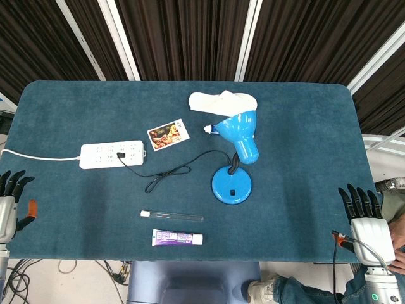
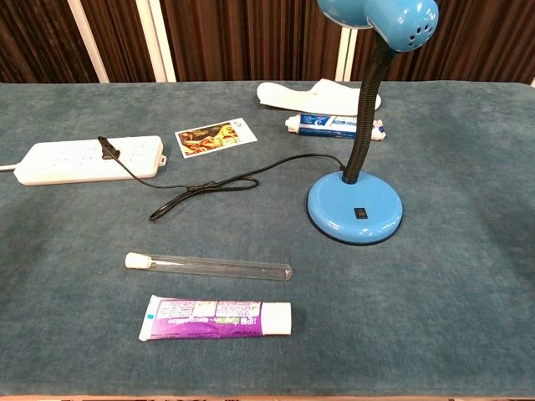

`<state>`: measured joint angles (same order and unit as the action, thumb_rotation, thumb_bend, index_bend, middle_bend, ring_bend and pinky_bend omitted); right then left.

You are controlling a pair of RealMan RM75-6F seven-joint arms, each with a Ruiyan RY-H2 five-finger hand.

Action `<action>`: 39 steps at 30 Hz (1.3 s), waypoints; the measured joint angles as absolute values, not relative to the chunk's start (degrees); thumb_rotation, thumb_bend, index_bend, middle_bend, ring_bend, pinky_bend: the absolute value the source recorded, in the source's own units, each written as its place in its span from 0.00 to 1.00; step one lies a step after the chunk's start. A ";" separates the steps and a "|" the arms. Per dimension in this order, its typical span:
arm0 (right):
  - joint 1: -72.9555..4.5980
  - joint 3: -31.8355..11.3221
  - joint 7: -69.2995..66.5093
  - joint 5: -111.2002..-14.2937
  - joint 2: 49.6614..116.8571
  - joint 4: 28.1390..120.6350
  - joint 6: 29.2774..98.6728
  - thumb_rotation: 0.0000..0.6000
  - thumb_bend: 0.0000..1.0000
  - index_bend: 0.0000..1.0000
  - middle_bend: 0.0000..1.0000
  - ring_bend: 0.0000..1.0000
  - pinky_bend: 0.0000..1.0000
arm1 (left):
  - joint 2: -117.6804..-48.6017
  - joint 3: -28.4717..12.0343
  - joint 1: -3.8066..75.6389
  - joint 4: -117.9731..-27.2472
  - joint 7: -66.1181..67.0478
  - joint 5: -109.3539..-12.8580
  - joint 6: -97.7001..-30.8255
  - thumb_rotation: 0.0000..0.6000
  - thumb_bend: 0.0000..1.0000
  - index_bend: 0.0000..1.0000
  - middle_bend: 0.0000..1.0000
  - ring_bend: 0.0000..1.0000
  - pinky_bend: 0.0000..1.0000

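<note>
My left hand point(image 1: 11, 197) hovers at the table's left front edge, fingers spread and holding nothing. My right hand point(image 1: 365, 215) is at the right front edge, fingers straight and apart, also holding nothing. Neither hand shows in the chest view. Between them stands a blue desk lamp point(image 1: 235, 152), its base point(image 2: 354, 207) near the middle. Its black cord point(image 2: 205, 185) runs to a white power strip point(image 1: 112, 154) on the left. In front lie a clear test tube point(image 2: 209, 266) and a purple toothpaste tube point(image 2: 216, 317).
A small photo card point(image 1: 168, 135) lies to the right of the power strip. A white slipper point(image 1: 223, 101) and a blue toothpaste tube point(image 2: 334, 125) lie at the back behind the lamp. The blue cloth table point(image 1: 304, 145) is bare on its right side. A person's leg point(image 1: 297, 291) shows below the front edge.
</note>
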<state>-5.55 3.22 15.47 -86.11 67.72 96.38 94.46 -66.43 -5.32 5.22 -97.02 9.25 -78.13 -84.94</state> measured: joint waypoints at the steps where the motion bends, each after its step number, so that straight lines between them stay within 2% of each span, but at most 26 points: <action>1: -5.44 3.02 15.52 -86.10 67.70 96.45 94.28 1.00 0.19 0.02 0.02 0.00 0.00 | -66.43 -5.32 5.23 -97.04 9.27 -78.13 -84.94 1.00 0.53 0.22 0.10 0.01 0.00; 21: -4.13 1.50 14.48 -86.86 67.23 97.84 92.57 1.00 0.19 0.02 0.02 0.00 0.01 | -66.39 -5.29 5.16 -97.14 9.23 -78.14 -84.97 1.00 0.53 0.22 0.10 0.01 0.00; 25: -3.95 1.46 14.27 -87.06 67.28 98.33 91.89 1.00 0.19 0.02 0.03 0.09 0.13 | -66.38 -5.28 5.17 -97.28 9.19 -78.03 -84.83 1.00 0.53 0.22 0.10 0.01 0.00; 30: -4.09 1.66 14.33 -87.69 67.84 99.21 90.66 1.00 0.19 0.02 0.09 0.21 0.27 | -66.34 -5.28 5.11 -97.49 9.27 -77.96 -84.92 1.00 0.53 0.22 0.10 0.01 0.00; 39: -9.79 0.84 19.29 -85.56 67.35 105.07 78.15 1.00 0.19 0.02 0.29 0.44 0.47 | -66.30 -5.36 5.17 -97.59 9.13 -77.63 -84.66 1.00 0.53 0.22 0.10 0.01 0.00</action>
<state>-9.79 0.84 19.29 -85.56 67.35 105.07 78.15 -66.30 -5.36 5.17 -97.59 9.13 -77.63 -84.66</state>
